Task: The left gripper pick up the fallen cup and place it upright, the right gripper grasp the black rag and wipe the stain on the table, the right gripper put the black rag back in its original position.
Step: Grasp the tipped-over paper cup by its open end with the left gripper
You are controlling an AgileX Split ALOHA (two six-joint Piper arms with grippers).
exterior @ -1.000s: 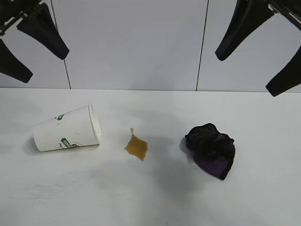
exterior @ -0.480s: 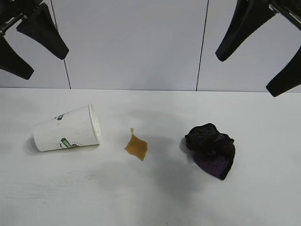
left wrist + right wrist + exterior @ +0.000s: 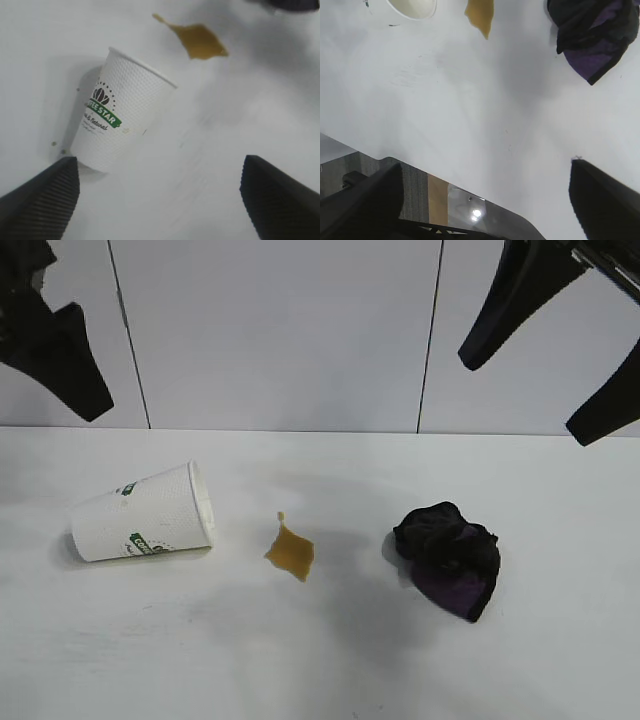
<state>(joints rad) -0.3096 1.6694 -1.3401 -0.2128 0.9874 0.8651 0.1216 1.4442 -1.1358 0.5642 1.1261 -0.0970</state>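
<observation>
The white textured cup (image 3: 143,512) with its green logo is lying on its side on the table (image 3: 320,660), left of the amber stain (image 3: 291,550); the black rag (image 3: 448,555) is sitting bunched to the right, its purple underside showing. The left gripper (image 3: 160,197) is hanging above the cup with fingers spread wide, and the right gripper (image 3: 545,345) is hanging high over the rag, equally wide and empty.

A white paper cup (image 3: 143,513) with a dimpled, textured surface carried a green and dark "Coffee Star" logo with a green band. The liquid stain (image 3: 290,551) was amber-brown with three tiny droplets of the same colour. The crumpled cloth rag (image 3: 448,557) was black on top and dark purple underneath. The smooth matte table (image 3: 320,660) was plain white with faint grey shadows. Both sets of tapered gripper fingers (image 3: 60,360) were black.
</observation>
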